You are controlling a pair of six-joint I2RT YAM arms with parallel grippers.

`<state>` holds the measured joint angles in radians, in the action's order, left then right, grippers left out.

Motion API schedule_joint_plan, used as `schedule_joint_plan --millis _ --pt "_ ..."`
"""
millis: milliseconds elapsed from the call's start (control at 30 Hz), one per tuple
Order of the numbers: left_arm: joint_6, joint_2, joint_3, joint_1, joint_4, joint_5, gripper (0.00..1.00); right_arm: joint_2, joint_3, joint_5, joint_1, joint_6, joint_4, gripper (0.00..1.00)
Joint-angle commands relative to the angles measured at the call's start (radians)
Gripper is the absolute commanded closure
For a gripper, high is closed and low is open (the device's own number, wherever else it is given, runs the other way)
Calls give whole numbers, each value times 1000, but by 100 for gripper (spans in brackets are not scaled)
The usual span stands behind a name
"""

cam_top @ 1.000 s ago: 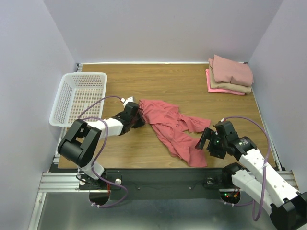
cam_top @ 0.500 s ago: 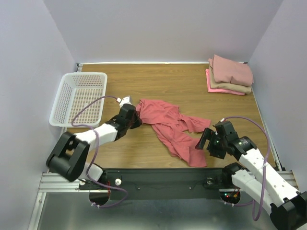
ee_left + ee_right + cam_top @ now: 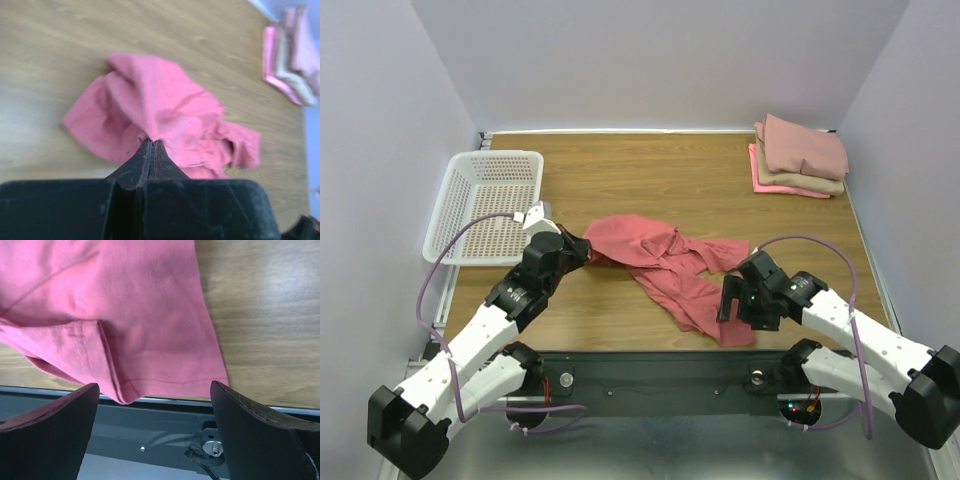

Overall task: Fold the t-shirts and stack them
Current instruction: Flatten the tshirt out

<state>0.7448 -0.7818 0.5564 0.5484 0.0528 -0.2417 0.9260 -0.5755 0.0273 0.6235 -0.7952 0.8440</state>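
The coral-red t-shirt (image 3: 665,262) lies crumpled across the middle of the table, its hem reaching the near edge. My left gripper (image 3: 582,250) is shut on the shirt's left edge; the left wrist view shows the closed jaws pinching a bunch of the coral-red t-shirt (image 3: 160,110). My right gripper (image 3: 728,300) is open, hovering over the hem of the coral-red t-shirt (image 3: 145,325) at the table's near edge, one finger on each side. A stack of folded t-shirts (image 3: 800,155), dusty pink over tan over bright pink, sits at the far right corner, and shows in the left wrist view (image 3: 292,55).
A white mesh basket (image 3: 485,205) stands at the left edge of the table, just behind my left arm. The metal rail of the bench (image 3: 165,440) lies right below the shirt's hem. Purple walls close in the sides and back.
My left gripper has pulled the shirt's left edge leftward and toward me, dragging the cloth along. My right gripper has moved left over the shirt's near hem.
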Motion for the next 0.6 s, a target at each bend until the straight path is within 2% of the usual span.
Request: schedule_joint_plan --millis 0,233,400,567 --pt "109 19 92 2 249 -183 100 -18 -32 103 42 -68 35 3" --pt "183 72 151 2 393 -300 100 -23 -21 249 42 -217 112 4" --pt "209 92 142 2 438 -309 100 48 -70 397 41 -260 40 3" --pt "208 98 129 2 452 -303 100 212 -230 514 35 -216 -86 0"
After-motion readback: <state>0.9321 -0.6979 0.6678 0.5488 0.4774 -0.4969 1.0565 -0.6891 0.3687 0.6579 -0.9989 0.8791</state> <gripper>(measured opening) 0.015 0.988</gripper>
